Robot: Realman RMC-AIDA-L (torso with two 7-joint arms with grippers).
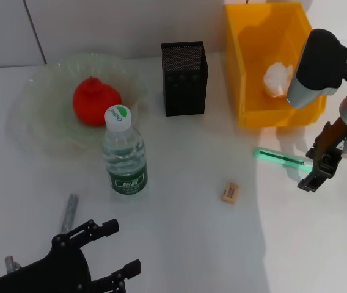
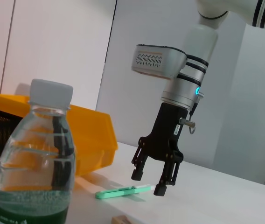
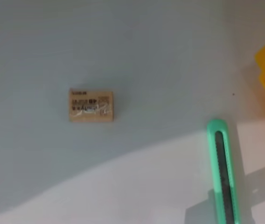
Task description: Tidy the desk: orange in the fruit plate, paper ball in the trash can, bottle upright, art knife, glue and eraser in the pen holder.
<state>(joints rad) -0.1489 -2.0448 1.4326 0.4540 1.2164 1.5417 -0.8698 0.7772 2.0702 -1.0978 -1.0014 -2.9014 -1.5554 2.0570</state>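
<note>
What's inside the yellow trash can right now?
The trash can holds the white paper ball against its right side. The right arm's casing covers that corner, so anything behind it stays hidden.

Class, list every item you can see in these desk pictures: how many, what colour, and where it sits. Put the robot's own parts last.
orange: one, orange-red, in fruit plate
fruit plate: one, pale green, far left
bottle: one, clear, green label, upright beside plate
pen holder: one, black mesh, far centre
trash can: one, yellow-orange, far right
paper ball: one, white, in trash can
art knife: one, green, before trash can
eraser: one, tan, centre
grey stick: one, near left
left gripper: black, open, near left
right gripper: black, open, over art knife
</note>
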